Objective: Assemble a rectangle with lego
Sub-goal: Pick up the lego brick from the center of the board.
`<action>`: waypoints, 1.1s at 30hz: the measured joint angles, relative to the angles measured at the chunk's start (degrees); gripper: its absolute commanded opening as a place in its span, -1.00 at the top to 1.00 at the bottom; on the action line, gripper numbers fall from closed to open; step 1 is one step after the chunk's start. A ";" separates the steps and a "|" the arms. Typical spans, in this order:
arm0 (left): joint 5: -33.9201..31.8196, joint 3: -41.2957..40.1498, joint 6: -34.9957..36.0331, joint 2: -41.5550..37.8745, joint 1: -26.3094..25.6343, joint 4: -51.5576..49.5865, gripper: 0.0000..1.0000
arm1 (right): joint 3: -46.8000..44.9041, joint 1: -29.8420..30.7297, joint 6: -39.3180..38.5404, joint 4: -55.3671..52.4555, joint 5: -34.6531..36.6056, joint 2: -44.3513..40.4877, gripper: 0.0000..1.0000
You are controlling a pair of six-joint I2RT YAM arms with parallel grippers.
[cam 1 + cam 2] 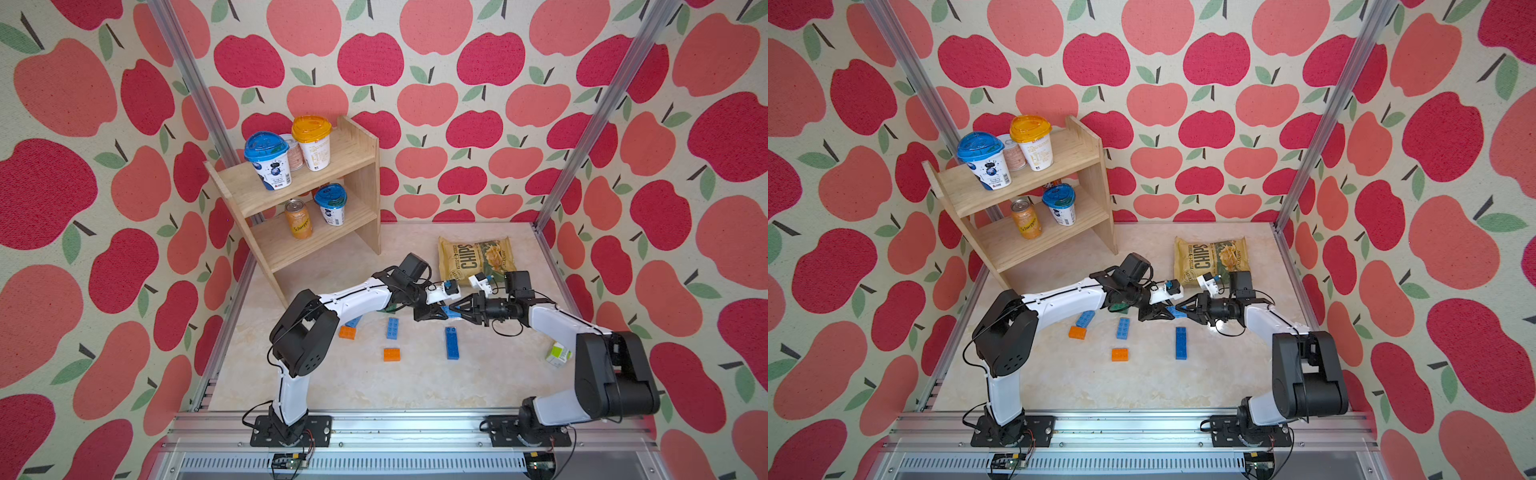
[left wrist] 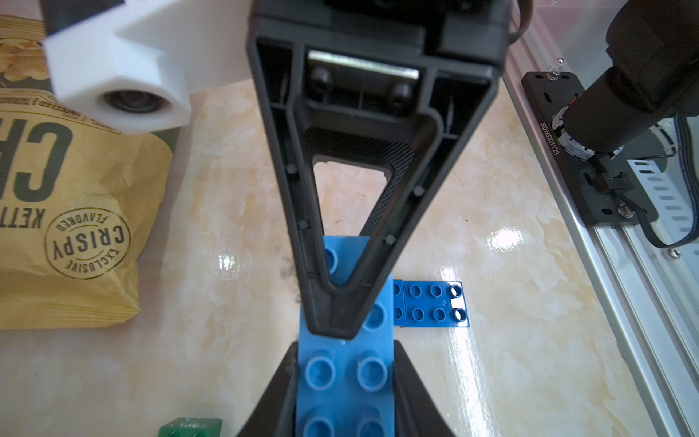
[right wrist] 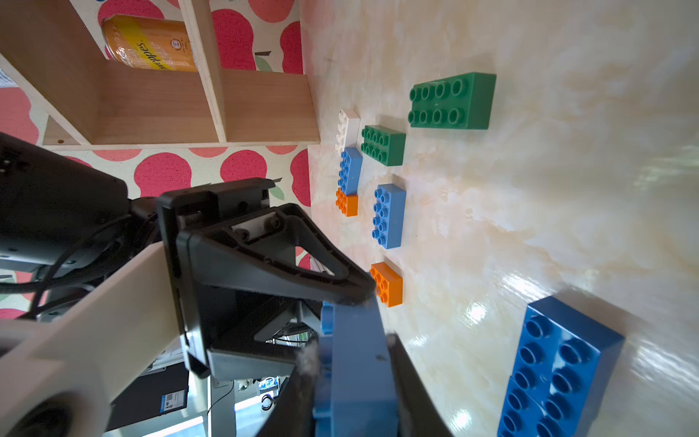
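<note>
The 2 arms met nose to nose over the middle of the counter (image 1: pixel 374 386), and between them hung 1 light blue brick (image 2: pixel 346 378), up off the surface. The left fingers (image 1: pixel 434 312) were closed tight on one end of it, pressing its 2 long sides. The right fingers (image 1: pixel 463 309) were clamped shut on the other end, and in the left wrist view 1 of them lay across the studded face.

The rest of the lego lay loose on the counter. Nearest the right arm, a dark blue pair (image 1: pixel 451 343) sat end to end in 1 long strip. Further along lay a blue brick (image 1: pixel 392 328), with an orange brick (image 1: pixel 391 354) nearer the arm bases. A second orange brick (image 1: pixel 347 332) lay just beside a second blue brick (image 1: pixel 353 321), close under the left arm. The right wrist view showed what the left arm mostly hid from above: a green brick (image 3: pixel 452 100), another green brick (image 3: pixel 382 145) and a white brick (image 3: pixel 348 128) touching it, toward the wooden shelf (image 1: pixel 316 199).

A chips bag (image 1: pixel 476 259) lay flat behind the arms, and a small carton (image 1: pixel 558 354) stood by the right arm's elbow.
</note>
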 measured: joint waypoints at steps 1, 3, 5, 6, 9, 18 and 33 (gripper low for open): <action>-0.02 0.00 0.00 0.00 0.04 0.02 1.00 | 0.17 0.00 -0.13 -0.07 -0.17 0.26 1.00; -0.39 0.00 -0.07 0.00 0.04 0.02 0.83 | 0.55 0.00 -0.39 -0.46 -0.26 0.81 1.00; -0.59 0.00 -0.48 0.00 0.11 0.22 0.20 | 0.96 -0.04 -0.83 -0.83 -0.44 1.27 1.00; -0.63 0.00 -0.59 0.00 0.15 0.48 -0.12 | 1.18 -0.17 -1.05 -0.92 -0.57 1.44 1.00; -0.63 -0.52 -2.73 -0.46 0.39 3.54 -0.95 | 1.44 -1.25 -2.01 -1.44 -0.37 2.12 1.00; -5.51 -10.84 -9.14 -10.21 1.44 15.23 -0.95 | 1.51 -9.03 -6.14 -3.74 -1.68 2.84 1.00; -18.93 -26.93 -26.08 -16.48 -0.52 34.36 -0.95 | 2.27 -10.82 -12.33 -7.41 -8.35 12.11 1.00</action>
